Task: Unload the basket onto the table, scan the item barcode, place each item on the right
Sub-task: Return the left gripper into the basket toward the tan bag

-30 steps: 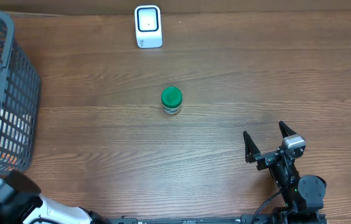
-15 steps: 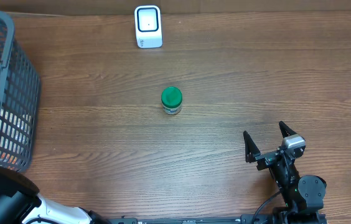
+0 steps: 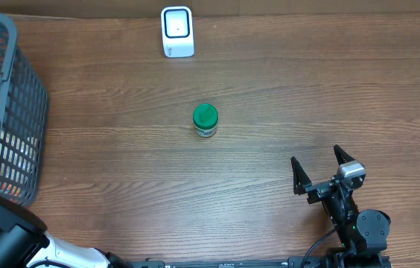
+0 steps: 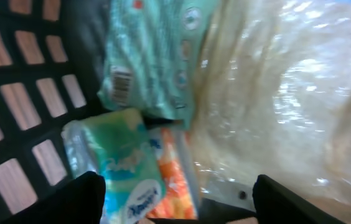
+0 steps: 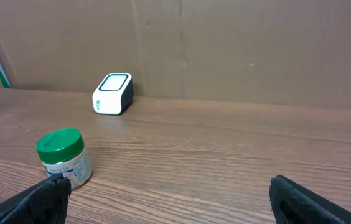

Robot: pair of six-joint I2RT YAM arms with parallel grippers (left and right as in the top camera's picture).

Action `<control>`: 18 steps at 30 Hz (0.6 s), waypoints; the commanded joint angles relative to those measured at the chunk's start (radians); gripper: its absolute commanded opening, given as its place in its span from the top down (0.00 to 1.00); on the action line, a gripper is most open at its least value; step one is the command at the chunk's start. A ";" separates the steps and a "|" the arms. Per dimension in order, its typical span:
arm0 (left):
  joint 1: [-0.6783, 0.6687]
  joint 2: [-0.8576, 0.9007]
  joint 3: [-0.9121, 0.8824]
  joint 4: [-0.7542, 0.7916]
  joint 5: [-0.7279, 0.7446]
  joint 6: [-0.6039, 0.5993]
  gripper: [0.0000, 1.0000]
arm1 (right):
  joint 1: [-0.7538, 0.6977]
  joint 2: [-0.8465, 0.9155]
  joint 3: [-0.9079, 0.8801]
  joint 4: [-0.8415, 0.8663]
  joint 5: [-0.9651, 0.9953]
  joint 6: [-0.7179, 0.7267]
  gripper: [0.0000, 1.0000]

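My left gripper (image 4: 178,199) reaches down into the grey basket (image 3: 24,112), jaws apart. Between its fingertips (image 4: 82,199) lies a teal and orange packet (image 4: 135,180), close to the left one. Behind it sits a mint-green packet (image 4: 150,56) with a barcode (image 4: 121,81) facing the camera, and a crinkled clear bag (image 4: 275,99). In the overhead view that gripper is almost hidden at the frame's left edge. The white scanner (image 3: 177,31) stands at the table's far edge. My right gripper (image 3: 318,165) rests open and empty at the front right.
A green-lidded jar (image 3: 205,120) stands upright mid-table; the right wrist view shows the jar (image 5: 64,157) ahead left and the scanner (image 5: 112,94) beyond it. The basket's lattice wall (image 4: 14,124) hems in the left gripper. A cardboard wall backs the table.
My left arm has pushed further into the basket and its jaws have narrowed somewhat. The right arm, jar and scanner have not moved.
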 commanded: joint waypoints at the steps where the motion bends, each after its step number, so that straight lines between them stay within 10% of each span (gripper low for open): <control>1: 0.003 0.008 -0.030 0.011 -0.093 -0.021 0.23 | 0.005 -0.009 -0.006 0.006 0.000 0.006 0.00; 18: 0.004 0.009 -0.185 0.146 -0.137 -0.021 0.34 | 0.005 -0.009 -0.006 0.006 0.000 0.006 0.00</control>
